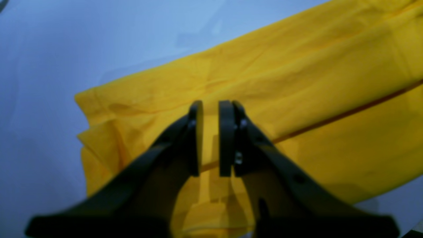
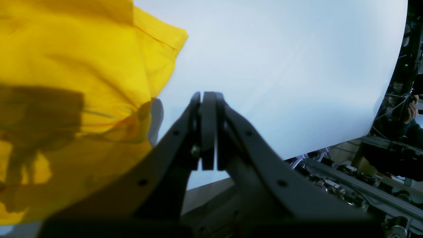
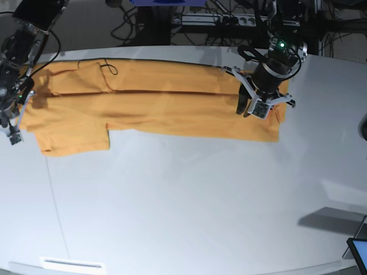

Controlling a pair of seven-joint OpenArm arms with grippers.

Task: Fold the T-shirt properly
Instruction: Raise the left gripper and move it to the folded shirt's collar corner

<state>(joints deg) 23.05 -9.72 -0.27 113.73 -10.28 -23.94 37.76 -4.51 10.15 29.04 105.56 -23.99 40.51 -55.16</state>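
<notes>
Just 1 T-shirt (image 3: 172, 109) on table (image 3: 189, 206), 2 arms.

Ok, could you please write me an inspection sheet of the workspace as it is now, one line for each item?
Surface: white table, smooth, with light reflections.
Job's things: orange-yellow T-shirt lies flat as a long band across the far side, one sleeve spread at the base view's left end.
Clutter: a pale strip at the near edge; otherwise nothing seen.
Grippers: left gripper is over the shirt's other end with a narrow gap between its jaws; whether it pinches cloth cannot be told. Right gripper is shut beside the sleeve end, with no cloth seen in it.
Cables: black cables behind the table.
Surroundings: a dark screen corner near the table's edge.
</notes>
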